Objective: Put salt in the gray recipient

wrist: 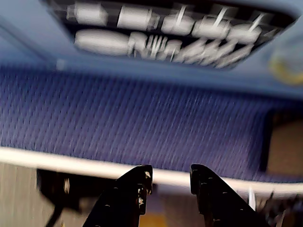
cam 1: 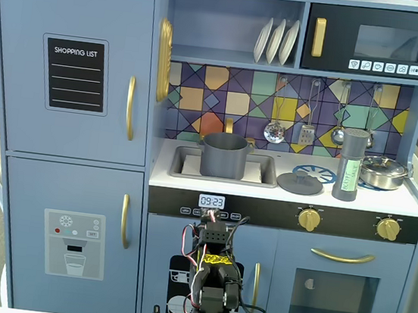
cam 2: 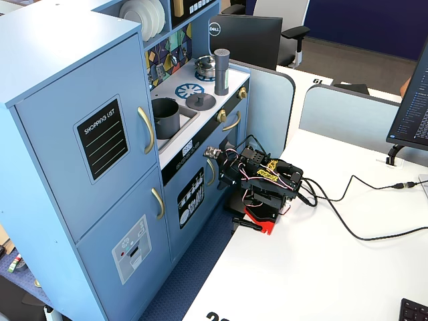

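- The jaws (wrist: 169, 182) stood slightly parted with nothing between them, pointing down past the white desk edge (wrist: 57, 158) toward blue carpet (wrist: 142, 118); the wrist view was blurred.
- The arm (cam 2: 264, 180) sat folded low before the toy kitchen's lower doors, touching none of the task's things.
- Well above the jaws, on the counter (cam 1: 169, 173), the gray pot (cam 1: 223, 155) stood in the sink.
- Farther up and right in that fixed view, the salt shaker (cam 1: 350, 165) stood upright, between a flat gray lid (cam 1: 299, 183) and a steel pan (cam 1: 383, 172).
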Robot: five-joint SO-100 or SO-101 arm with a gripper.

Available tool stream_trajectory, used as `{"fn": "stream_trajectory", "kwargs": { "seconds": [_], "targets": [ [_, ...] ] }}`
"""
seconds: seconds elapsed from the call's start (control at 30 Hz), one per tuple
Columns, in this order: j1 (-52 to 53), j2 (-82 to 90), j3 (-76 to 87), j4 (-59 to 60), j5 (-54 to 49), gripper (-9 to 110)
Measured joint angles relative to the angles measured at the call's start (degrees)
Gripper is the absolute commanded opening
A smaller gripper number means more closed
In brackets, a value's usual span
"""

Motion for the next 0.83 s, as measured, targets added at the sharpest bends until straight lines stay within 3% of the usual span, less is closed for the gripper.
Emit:
{"fn": "stream_trajectory", "kwargs": {
  "seconds": [0.83],
  "targets": [
    [-0.88,0.35,0.35,3.52,0.70,6]
  ]
}}
